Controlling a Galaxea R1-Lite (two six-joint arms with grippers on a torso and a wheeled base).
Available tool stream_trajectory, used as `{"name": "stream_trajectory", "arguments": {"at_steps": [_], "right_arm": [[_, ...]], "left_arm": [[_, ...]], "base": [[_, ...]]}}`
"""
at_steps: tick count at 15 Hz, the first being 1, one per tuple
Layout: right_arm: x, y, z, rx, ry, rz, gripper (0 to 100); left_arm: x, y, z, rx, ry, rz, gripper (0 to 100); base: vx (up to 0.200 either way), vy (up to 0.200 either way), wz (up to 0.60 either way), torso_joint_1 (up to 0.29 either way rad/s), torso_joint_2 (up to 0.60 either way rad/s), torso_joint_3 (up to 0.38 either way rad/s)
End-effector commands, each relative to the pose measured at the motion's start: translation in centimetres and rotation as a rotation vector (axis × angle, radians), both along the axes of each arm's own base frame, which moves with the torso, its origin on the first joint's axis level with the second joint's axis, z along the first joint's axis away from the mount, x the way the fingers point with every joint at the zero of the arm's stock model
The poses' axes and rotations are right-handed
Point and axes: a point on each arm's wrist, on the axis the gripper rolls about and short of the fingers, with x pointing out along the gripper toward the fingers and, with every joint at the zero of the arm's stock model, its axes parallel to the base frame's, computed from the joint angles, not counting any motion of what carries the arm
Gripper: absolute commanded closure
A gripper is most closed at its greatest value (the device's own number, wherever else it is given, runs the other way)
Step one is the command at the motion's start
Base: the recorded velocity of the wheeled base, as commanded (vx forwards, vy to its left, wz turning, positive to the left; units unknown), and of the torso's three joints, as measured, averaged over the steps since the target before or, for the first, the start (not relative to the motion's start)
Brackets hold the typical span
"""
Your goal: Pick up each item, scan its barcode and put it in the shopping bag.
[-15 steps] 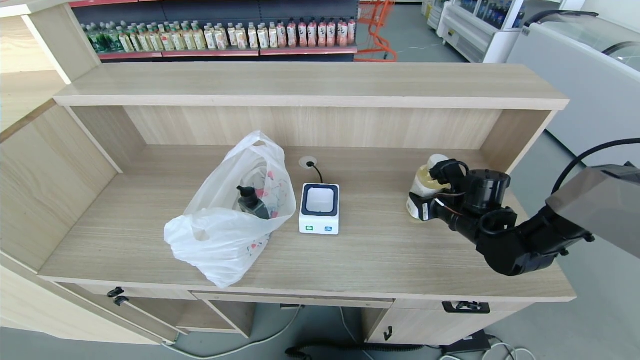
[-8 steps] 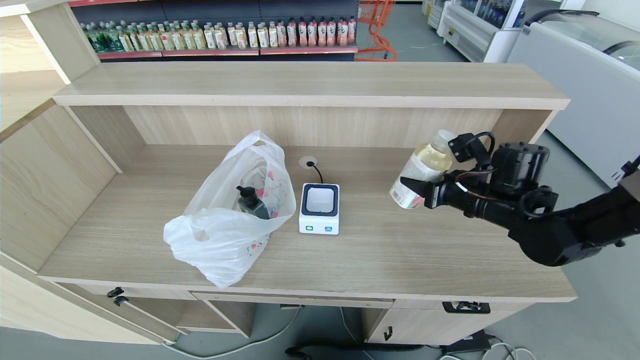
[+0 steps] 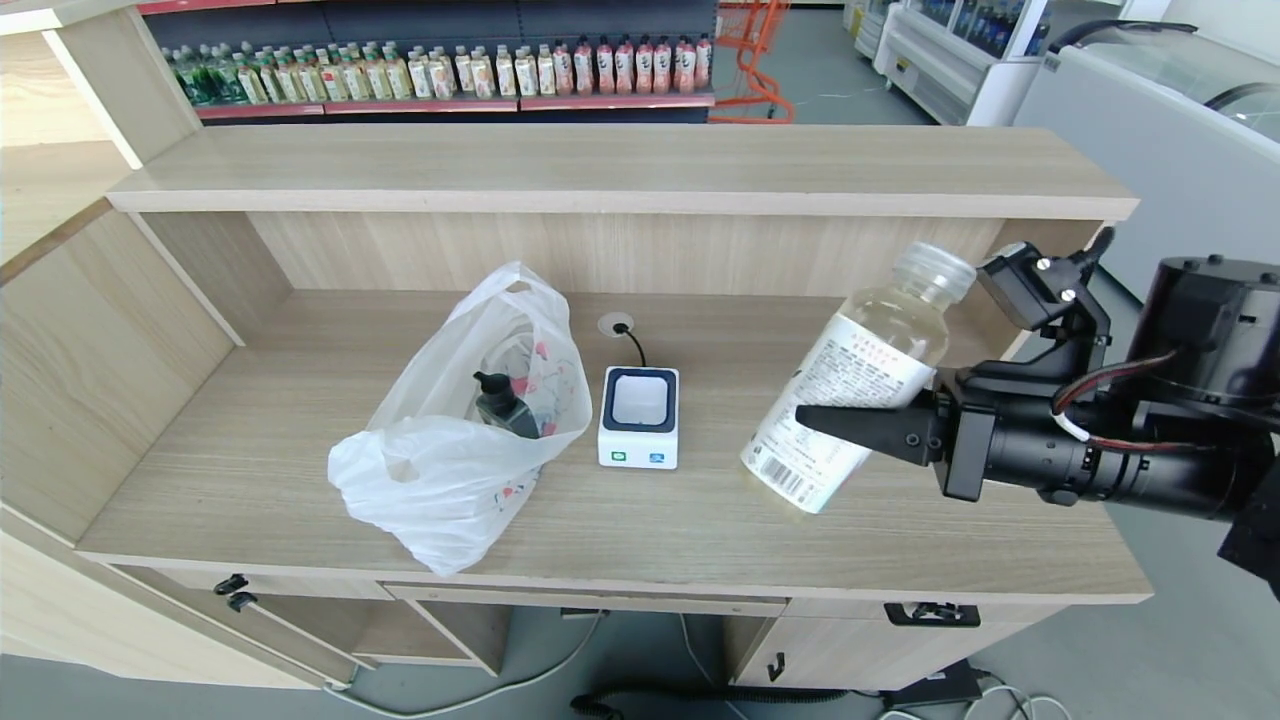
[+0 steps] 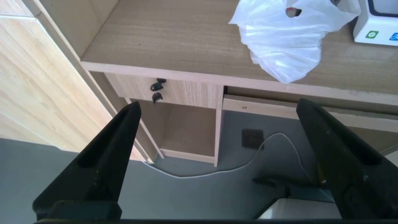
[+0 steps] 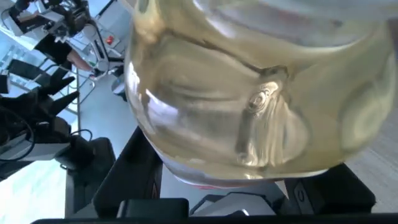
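Observation:
My right gripper (image 3: 880, 400) is shut on a clear drink bottle (image 3: 855, 385) with a white label and pale liquid, held tilted in the air above the counter, to the right of the white scanner (image 3: 639, 416). A barcode shows near the bottle's lower end. The bottle's shoulder (image 5: 249, 99) looms close in the right wrist view. A white shopping bag (image 3: 470, 430) lies open left of the scanner, with a dark pump bottle (image 3: 503, 403) inside. My left gripper (image 4: 224, 162) hangs open in front of the counter, above its front edge, with the bag (image 4: 286, 31) beyond it.
The wooden counter (image 3: 650, 520) has a raised back shelf (image 3: 620, 165) and side walls. A cable (image 3: 634, 345) runs from the scanner to a hole in the counter. Shelves of bottles (image 3: 450, 70) and freezers (image 3: 1150, 110) stand in the room behind.
My right gripper has lifted the bottle off the counter's right end and carried it up and toward the camera, tilting it. The bag and scanner have not moved.

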Motion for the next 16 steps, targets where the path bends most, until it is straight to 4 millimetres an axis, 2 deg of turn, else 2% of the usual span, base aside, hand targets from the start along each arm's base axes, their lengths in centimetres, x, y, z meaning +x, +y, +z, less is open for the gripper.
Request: {"name": "stream_trajectory", "arguments": {"at_steps": [1,5,12,16], "right_arm": [[-1.7,0.9,1.1,0.028,-0.013,0.060,100],[-3.5,2.4,1.7,0.044,0.011,0.148,100],[-4.9,2.2,1.7,0.026,0.043,0.160,100],[-7.1,1.1,1.9,-0.032,0.134,0.122,100]], "left_arm": [[0.0,0.0,0.0,0.000,0.000,0.000,0],[0.0,0.0,0.0,0.000,0.000,0.000,0],[0.0,0.0,0.0,0.000,0.000,0.000,0],[0.0,0.0,0.0,0.000,0.001,0.000,0]], "base": [[0.000,0.000,0.00,0.000,0.00,0.000],[0.000,0.000,0.00,0.000,0.00,0.000],[0.000,0.000,0.00,0.000,0.00,0.000],[0.000,0.000,0.00,0.000,0.00,0.000]]}}
